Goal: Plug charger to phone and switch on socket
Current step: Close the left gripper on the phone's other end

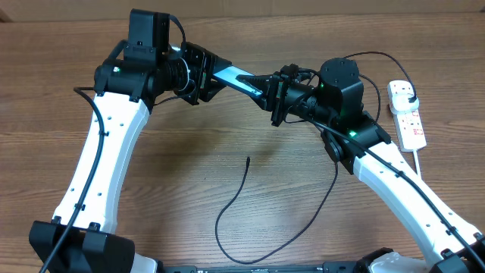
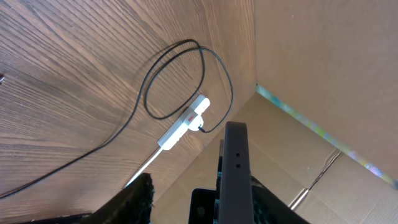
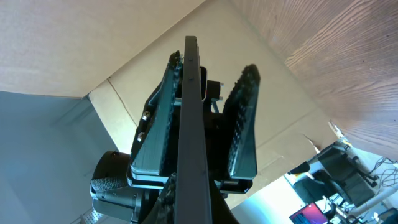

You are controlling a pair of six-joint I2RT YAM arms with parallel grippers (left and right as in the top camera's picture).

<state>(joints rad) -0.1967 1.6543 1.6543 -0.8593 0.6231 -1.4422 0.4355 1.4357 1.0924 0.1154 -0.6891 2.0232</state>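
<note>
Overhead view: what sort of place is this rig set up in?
Probably a lab or workshop bench: a wood-grain table, cardboard panels walling it in, and office equipment beyond them.

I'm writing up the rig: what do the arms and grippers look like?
The left arm and right arm share one look: smooth white link shells dotted with small dark holes, black joint housings, a small green light on each. A thin black cable runs along each arm. The left gripper and right gripper are black.
</note>
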